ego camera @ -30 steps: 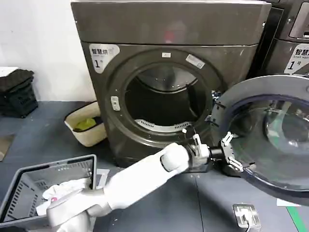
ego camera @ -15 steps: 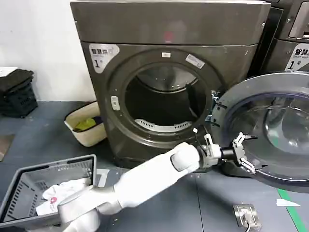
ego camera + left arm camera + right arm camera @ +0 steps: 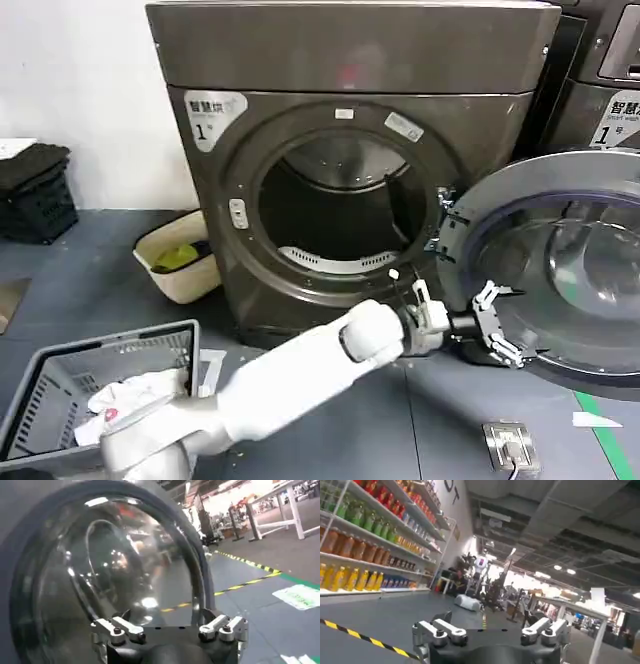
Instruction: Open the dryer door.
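Head view: door (image 3: pixel 560 260) swung wide to the right of the dryer (image 3: pixel 350 160), grey back side and clear bowl window facing me, drum opening (image 3: pixel 335 215) fully exposed. My left arm (image 3: pixel 290 375) reaches across from lower left; left gripper (image 3: pixel 497 325) sits at the door's lower inner edge, just beside the rim, fingers spread and holding nothing. I cannot tell whether a fingertip touches the rim. Basket (image 3: pixel 60 400) with laundry at lower left, a small tub (image 3: pixel 175 265) beside the dryer's left foot. Neighbouring machine (image 3: pixel 605 80) at the right edge, behind the door.

Left wrist view: bowl window (image 3: pixel 105 575) close ahead, both fingers (image 3: pixel 120 630) apart in front of it.

Right wrist view: right gripper (image 3: pixel 490 632) open, empty, pointed down the open room, shelves of bottles (image 3: pixel 365 535) off to the left.
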Motion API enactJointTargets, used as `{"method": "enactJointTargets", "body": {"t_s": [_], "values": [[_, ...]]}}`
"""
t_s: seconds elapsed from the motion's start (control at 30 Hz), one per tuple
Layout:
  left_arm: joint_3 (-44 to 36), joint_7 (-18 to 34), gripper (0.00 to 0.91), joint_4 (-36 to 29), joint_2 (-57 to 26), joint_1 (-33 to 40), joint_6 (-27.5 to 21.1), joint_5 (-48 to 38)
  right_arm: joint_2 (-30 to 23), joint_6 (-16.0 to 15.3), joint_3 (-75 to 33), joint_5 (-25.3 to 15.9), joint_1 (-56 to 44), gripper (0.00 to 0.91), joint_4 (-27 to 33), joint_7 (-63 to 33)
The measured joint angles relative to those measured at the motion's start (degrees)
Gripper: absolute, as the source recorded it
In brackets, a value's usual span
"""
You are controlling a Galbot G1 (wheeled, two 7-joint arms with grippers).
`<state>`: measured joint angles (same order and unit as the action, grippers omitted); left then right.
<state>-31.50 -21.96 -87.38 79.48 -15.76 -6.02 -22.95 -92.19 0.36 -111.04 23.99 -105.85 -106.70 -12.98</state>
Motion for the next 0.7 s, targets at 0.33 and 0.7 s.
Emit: {"method": "enactJointTargets", "body": {"t_s": [0.33,0.7], "values": [[5.26,4.73,0.907,-16.28,-11.07,-7.95,-7.36,-2.29,-0.01,-1.13,0.64,-0.26,0.92,0.907,-0.05,-0.43],[18.47,6.95,0.907,-30.93,-22.83,-22.04,-9.92,-3.73,0.0,-1.48,3.15,-0.45,2.25,0.907,-0.32,-0.48]]}}
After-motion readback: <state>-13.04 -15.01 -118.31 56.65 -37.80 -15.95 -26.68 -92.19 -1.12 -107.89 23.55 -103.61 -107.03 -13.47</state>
